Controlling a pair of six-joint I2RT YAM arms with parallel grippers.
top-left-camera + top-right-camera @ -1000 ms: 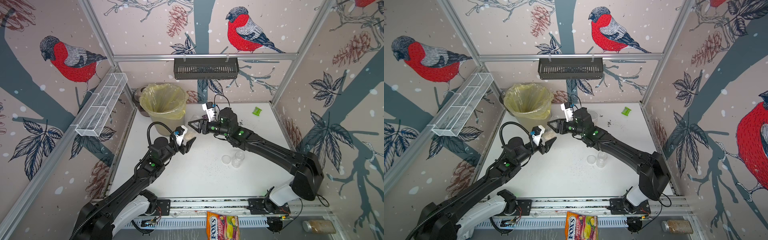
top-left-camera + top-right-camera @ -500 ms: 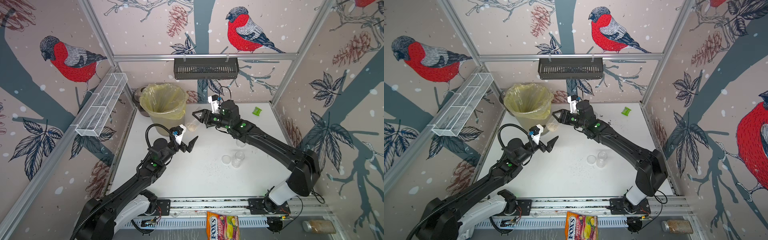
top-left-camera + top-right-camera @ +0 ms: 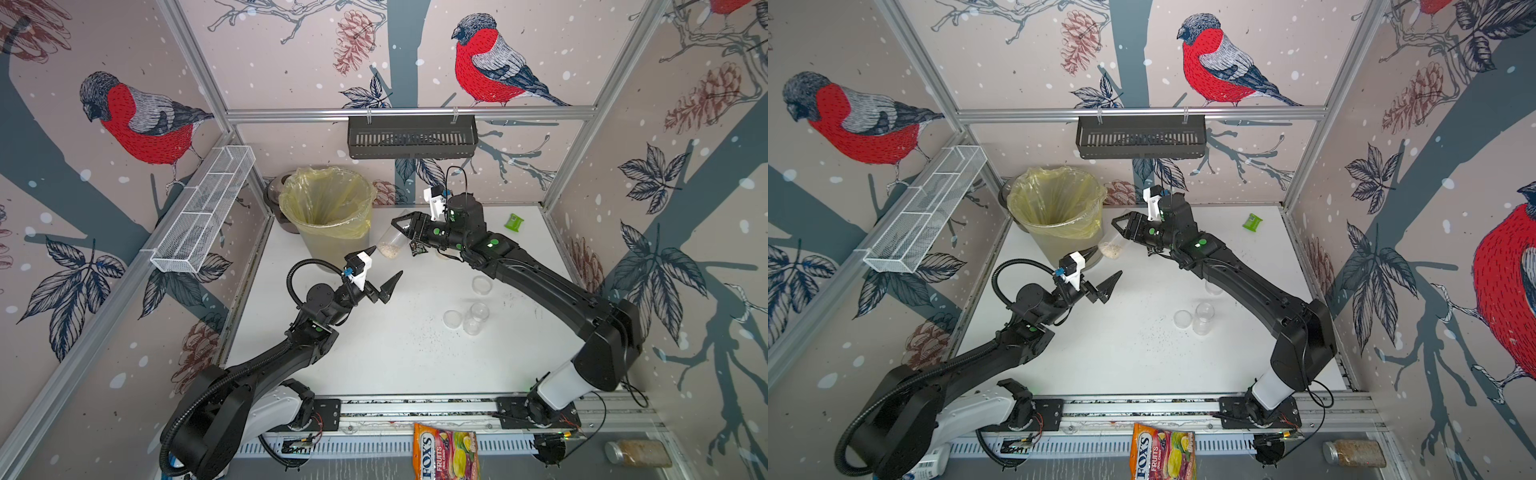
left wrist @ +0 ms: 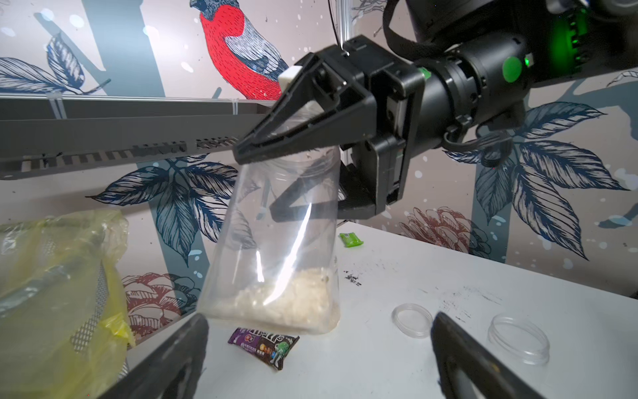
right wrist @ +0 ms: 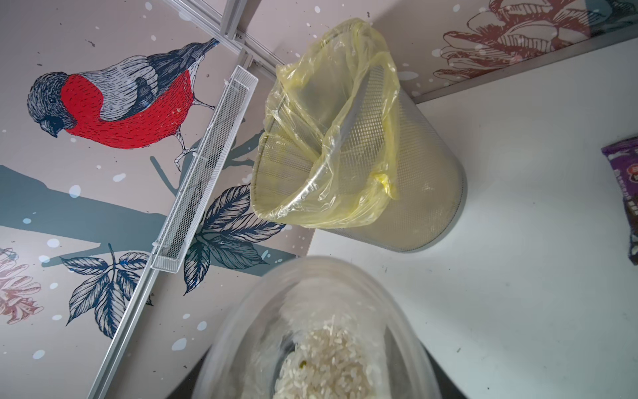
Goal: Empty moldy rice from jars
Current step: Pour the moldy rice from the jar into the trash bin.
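Bullfinch wallpaper closes in a white table (image 3: 374,353). Moldy rice (image 4: 286,304), pale grains, lies in the bottom of a clear jar (image 4: 276,241). The jar hangs tilted above the table, with its bottom end lower. The right pincer (image 3: 402,236) pinches this jar at its upper part, one finger on each side. The left pincer (image 3: 385,262) is near the jar, spread wide and holding nothing; its fingers do not touch the jar. A mesh bin (image 5: 424,193) lined with a yellow bag (image 5: 331,103) stands just beside the jar, toward the back left corner. Under the jar a purple sweet packet (image 4: 264,345) lies flat on the table. Nearer the middle an empty jar (image 3: 477,318) stands upright, with a clear round lid (image 3: 452,318) just beside it. A green packet (image 3: 514,221) lies near the back right corner.
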